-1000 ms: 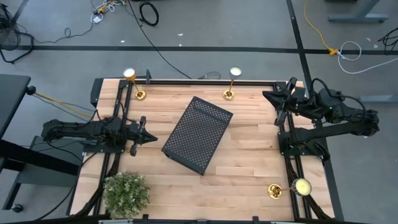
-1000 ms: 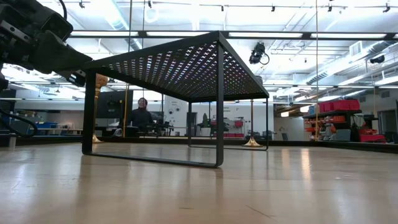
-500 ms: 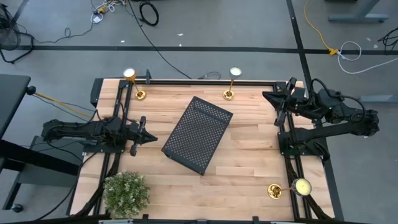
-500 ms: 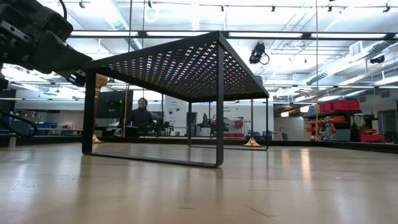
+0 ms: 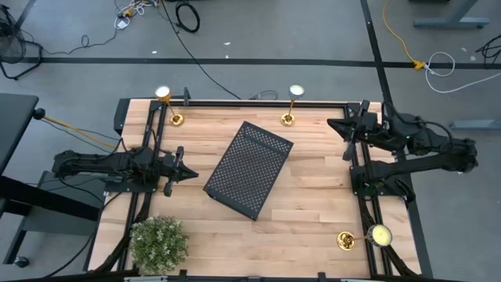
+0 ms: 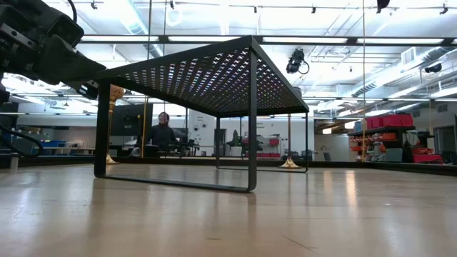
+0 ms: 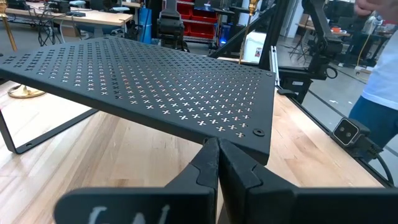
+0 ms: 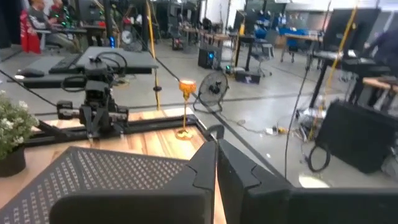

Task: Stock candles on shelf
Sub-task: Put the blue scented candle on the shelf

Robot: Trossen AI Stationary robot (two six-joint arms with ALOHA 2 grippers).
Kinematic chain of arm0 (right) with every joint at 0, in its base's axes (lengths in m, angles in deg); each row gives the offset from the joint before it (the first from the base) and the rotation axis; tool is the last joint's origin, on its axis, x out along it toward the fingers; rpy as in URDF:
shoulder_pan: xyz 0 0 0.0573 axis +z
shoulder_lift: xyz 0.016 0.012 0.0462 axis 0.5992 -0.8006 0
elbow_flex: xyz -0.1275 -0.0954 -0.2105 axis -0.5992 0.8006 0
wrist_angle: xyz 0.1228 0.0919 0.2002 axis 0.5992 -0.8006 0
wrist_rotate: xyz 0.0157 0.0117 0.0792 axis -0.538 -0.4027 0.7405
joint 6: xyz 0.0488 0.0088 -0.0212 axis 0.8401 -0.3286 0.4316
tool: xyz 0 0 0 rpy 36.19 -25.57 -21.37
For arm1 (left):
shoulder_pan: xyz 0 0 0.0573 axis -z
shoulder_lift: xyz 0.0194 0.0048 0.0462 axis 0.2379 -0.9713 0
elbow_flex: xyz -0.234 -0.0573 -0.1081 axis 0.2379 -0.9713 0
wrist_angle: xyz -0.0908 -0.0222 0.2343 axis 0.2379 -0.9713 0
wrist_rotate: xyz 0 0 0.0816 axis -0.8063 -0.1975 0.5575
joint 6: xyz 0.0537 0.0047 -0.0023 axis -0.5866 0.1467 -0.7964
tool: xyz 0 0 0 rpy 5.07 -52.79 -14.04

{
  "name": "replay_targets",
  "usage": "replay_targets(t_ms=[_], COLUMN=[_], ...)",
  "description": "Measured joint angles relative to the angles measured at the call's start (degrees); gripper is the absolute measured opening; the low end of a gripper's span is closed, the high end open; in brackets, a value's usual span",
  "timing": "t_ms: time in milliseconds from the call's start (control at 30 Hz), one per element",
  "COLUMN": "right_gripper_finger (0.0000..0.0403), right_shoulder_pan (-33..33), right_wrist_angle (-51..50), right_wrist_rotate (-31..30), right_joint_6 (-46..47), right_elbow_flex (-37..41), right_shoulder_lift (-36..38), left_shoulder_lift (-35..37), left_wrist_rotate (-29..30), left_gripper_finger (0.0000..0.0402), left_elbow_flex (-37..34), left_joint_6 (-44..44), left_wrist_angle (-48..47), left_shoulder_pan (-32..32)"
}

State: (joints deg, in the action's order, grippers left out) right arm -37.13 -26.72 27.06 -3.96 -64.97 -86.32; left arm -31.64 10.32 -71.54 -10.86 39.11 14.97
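High view: shelf (image 5: 249,169) sits mid-tabletop, bare; three candles (image 5: 290,104) stand well apart around it. Both grippers, left (image 5: 186,172) and right (image 5: 335,123), fingers pressed together, empty. Advise spreading fingers first, gripping stems low.

My right gripper (image 8: 216,163) sits at six o'clock with its two dark fingers (image 8: 202,165) pressed together, nothing between them. Just beyond them, toward seven o'clock, I see the black perforated shelf (image 8: 93,177) on the wooden table (image 8: 149,138). At about eleven o'clock from the fingertips one gold candle (image 8: 186,107) stands upright at the table's far corner, its base on the wood. At ten o'clock the other arm (image 8: 96,102) rests on its black frame. The leafy plant (image 8: 11,127) is at nine o'clock. A floor fan (image 8: 211,92) stands past the table around twelve.
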Motion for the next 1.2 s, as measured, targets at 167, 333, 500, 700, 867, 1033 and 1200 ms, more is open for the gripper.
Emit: replay_targets(t_ms=[167,333,500,700,867,1033,1200], right_gripper_finger=[0.0018,0.0018,0.0018,0.0018,0.0018,0.0019,0.0049], right_shoulder_pan=[-4.3,-9.2,-13.9,-19.2,-21.1,-21.9,-22.0], right_wrist_angle=[-3.3,-6.0,-7.4,-7.5,-7.8,-7.7,-7.8], right_wrist_rotate=[0.0,0.1,2.2,9.4,10.4,10.5,10.6], right_joint_6=[2.4,3.3,2.6,3.5,2.8,3.1,8.6], right_elbow_flex=[0.0,0.0,0.0,0.0,0.0,0.0,0.0], right_shoulder_lift=[0.0,-0.6,-2.3,-5.5,-8.4,-11.1,-14.2], left_shoulder_lift=[0.0,0.0,0.0,0.0,0.0,0.0,0.0], left_wrist_rotate=[0.0,0.0,0.0,0.0,0.0,0.0,0.0], left_gripper_finger=[0.0014,0.0014,0.0014,0.0014,0.0014,0.0014,0.0014], left_elbow_flex=[0.0,0.0,0.0,0.0,0.0,0.0,0.0], left_joint_6=[0.0,0.0,0.0,0.0,0.0,0.0,0.0], left_wrist_angle=[0.0,0.0,0.0,0.0,0.0,0.0,0.0], left_shoulder_pan=[0.0,0.0,0.0,0.0,0.0,0.0,0.0])
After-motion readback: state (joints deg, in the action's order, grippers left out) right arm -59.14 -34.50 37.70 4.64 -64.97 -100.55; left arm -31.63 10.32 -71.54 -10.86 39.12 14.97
